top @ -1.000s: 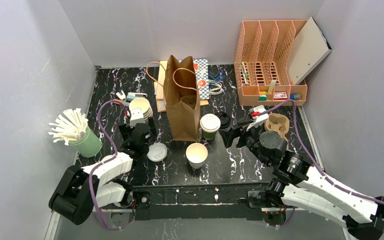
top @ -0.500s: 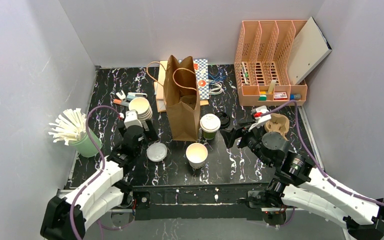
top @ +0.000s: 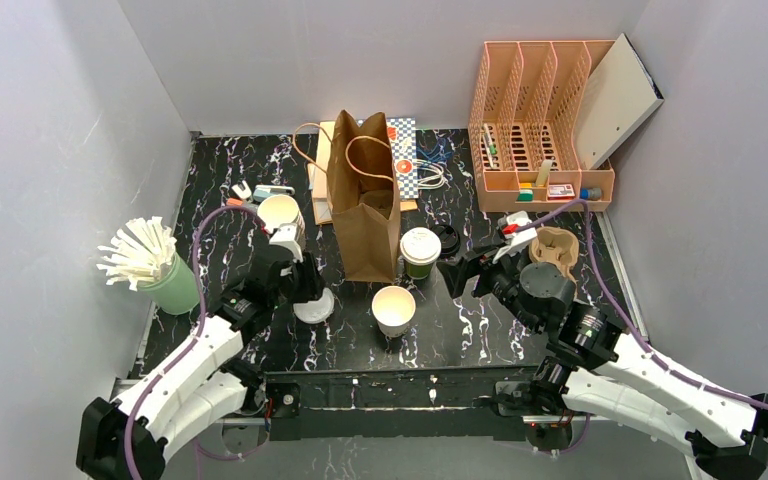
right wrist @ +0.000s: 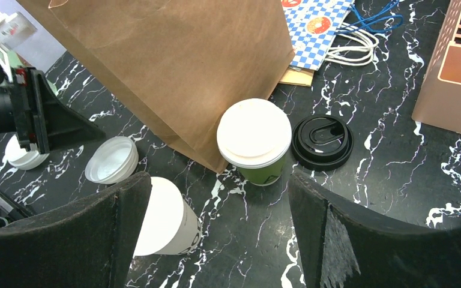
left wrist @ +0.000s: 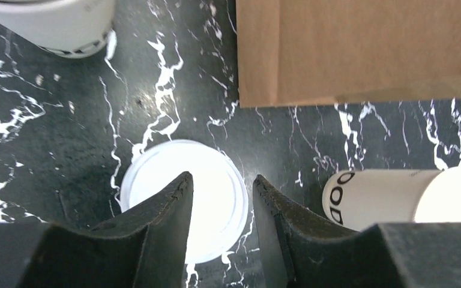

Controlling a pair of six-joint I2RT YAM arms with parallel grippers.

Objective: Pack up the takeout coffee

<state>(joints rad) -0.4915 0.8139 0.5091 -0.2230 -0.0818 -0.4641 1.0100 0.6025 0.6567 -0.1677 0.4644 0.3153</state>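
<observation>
"Whereas a second ago my left arm was reaching out at the stack of cream cups [top: 280, 213], it has now come right and nearer the desk's front edge, and my left end effector [left wrist: 221, 180] hangs over the loose white lid [left wrist: 150, 180] on the desk [top: 465, 322]. Its jaws were wide then. Now they stand only partly apart, one finger above the lid's middle and the other at its right rim. Whether they touch the lid I cannot tell."

"And your right side?"

"Hardly shifted. My right end effector [right wrist: 219, 180] is spread wide and holds nothing, facing the green cup [right wrist: 254, 144]. That cup wears its white sip lid and stands upright on the desk, just beside the near right corner of the paper bag [top: 363, 200]."

"Count things for me."

"One lidded green cup. One open cream cup [top: 393, 309], upright, near the bag's front and between my two end effectors. Two loose lids: the white one under my left jaws, and one black lid [right wrist: 323, 141] just right of the green cup. One bag, standing upright. One stack of cups, beside the bag on the left."
</observation>
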